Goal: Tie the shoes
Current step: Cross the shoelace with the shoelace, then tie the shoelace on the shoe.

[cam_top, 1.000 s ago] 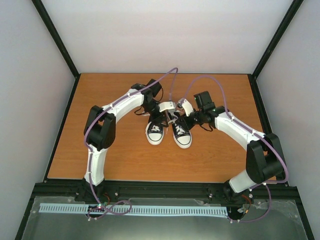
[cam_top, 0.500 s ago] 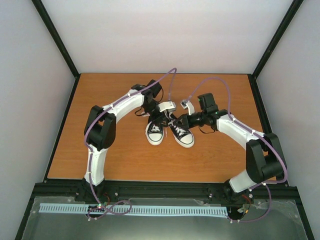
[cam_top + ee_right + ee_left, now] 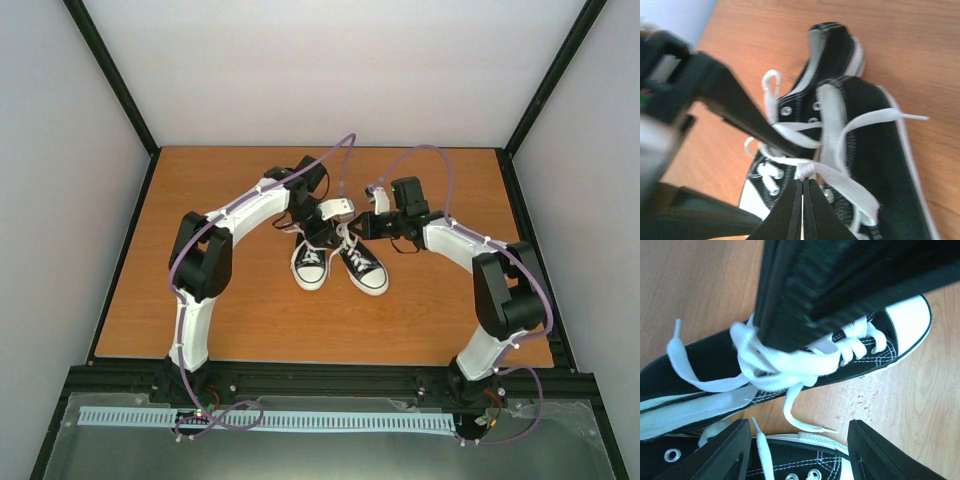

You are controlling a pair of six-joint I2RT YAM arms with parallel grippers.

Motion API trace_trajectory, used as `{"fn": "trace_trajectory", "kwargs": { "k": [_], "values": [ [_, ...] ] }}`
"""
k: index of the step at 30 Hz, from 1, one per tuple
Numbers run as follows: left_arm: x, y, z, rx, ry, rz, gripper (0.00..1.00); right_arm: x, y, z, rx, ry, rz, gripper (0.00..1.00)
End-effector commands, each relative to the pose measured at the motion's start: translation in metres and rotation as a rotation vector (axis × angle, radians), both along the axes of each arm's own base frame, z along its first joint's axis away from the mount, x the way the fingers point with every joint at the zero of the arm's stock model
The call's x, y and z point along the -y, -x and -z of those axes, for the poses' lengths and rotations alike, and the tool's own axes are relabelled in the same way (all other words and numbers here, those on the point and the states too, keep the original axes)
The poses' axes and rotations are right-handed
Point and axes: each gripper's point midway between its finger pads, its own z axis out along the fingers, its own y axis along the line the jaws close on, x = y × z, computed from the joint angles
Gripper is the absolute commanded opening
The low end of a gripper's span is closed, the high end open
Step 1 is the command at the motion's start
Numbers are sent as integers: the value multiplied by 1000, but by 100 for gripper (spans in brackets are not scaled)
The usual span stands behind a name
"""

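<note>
Two black shoes with white toe caps lie side by side mid-table, the left shoe [image 3: 310, 266] and the right shoe [image 3: 366, 270]. My right gripper [image 3: 356, 228] hovers over the right shoe's tongue, shut on a bunched white lace [image 3: 816, 169] at its tips [image 3: 804, 196]. The lace's wide strands run across the shoe [image 3: 880, 150]. My left gripper [image 3: 799, 452] stands open above the shoes. Both its fingers [image 3: 742, 114] stand clear of the lace strands, and the other shoe's eyelets [image 3: 810, 474] lie between its jaws. A loose lace end [image 3: 807, 424] lies on the wood.
The shoes rest on an orange-brown wooden table [image 3: 220, 310] bounded by a black frame and pale walls. The black mass at the top of the left wrist view is my right gripper's fingers [image 3: 840, 285], close over the lace bundle [image 3: 785, 367].
The right gripper has swung back and to the left with the lace, its forearm now nearer the table's far side. The right shoe's toe turned slightly outward. The left arm barely moved.
</note>
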Motion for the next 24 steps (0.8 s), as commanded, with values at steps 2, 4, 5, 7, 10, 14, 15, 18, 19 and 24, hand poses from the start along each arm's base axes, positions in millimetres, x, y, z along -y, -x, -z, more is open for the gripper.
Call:
{"fn": "trace_trajectory", "kwargs": {
  "k": [2,4,5,7,10,14,15,18,19,24],
  "values": [
    [5,-17,-8,59,-4,-30,56,13,-33,6,41,57,83,5],
    [3,-17,-8,57,-13,-40,56,15,-36,7,45,75,75,10],
    [2,-16,-7,51,-19,-43,56,17,-37,7,46,83,67,12],
    [-2,-12,-5,40,-31,-49,55,19,-33,1,60,95,34,21],
    [-6,-3,-3,26,-39,-51,47,27,-22,-6,90,150,-3,31],
    [-10,6,4,45,-79,-69,36,43,-8,-3,85,229,13,33],
    [-11,9,5,54,-88,-78,35,45,-5,0,75,235,21,33],
    [-8,21,4,71,-100,-89,35,47,10,12,22,212,44,34],
    [-6,27,4,67,-96,-89,35,46,14,16,5,193,55,36],
    [13,54,6,7,-35,-65,40,37,23,36,-36,177,54,49]
  ]
}}
